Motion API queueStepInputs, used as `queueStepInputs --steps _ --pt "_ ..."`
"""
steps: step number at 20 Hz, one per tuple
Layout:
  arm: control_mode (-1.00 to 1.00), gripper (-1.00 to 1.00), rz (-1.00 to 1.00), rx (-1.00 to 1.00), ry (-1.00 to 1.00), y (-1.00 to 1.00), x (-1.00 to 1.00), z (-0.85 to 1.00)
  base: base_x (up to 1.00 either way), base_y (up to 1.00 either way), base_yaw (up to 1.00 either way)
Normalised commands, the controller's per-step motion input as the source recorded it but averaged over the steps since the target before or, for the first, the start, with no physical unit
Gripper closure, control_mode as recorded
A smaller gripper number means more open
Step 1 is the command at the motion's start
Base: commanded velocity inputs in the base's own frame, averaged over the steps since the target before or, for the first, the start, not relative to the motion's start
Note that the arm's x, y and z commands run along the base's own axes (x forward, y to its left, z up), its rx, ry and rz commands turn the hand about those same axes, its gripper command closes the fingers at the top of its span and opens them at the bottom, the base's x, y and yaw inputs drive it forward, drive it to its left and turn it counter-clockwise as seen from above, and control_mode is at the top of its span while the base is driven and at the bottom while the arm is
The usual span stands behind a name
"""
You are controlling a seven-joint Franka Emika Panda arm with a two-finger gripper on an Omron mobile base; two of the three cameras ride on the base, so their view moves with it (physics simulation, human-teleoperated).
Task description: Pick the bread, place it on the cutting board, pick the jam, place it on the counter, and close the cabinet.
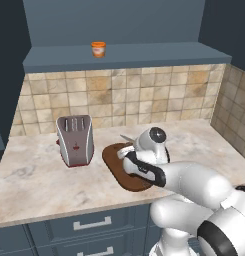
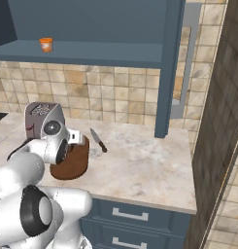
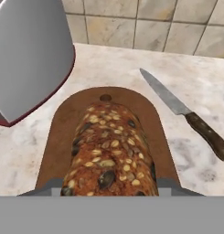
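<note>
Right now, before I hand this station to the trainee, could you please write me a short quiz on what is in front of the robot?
1. Which lies on the counter beside the cutting board? A spoon; B knife; C fork.
2. True or false: the jam stands on the counter.
3. Fill in: the fingers are shut on the ____.
Key: 1 B; 2 false, it stands on the cabinet shelf; 3 bread.

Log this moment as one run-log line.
stage: bread over board | gripper: shut on bread | cutting board: on counter | jam: on shelf | cabinet: open
</note>
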Motion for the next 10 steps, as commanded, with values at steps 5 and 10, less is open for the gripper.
queueStepInputs --steps 5,10 --pt "-1.00 1.00 0.00 0.00 0.00 0.04 0.18 -0.22 0.00 0.00 0.00" --pt "-1.00 1.00 0.00 0.00 0.00 0.05 0.13 -0.19 0.00 0.00 0.00"
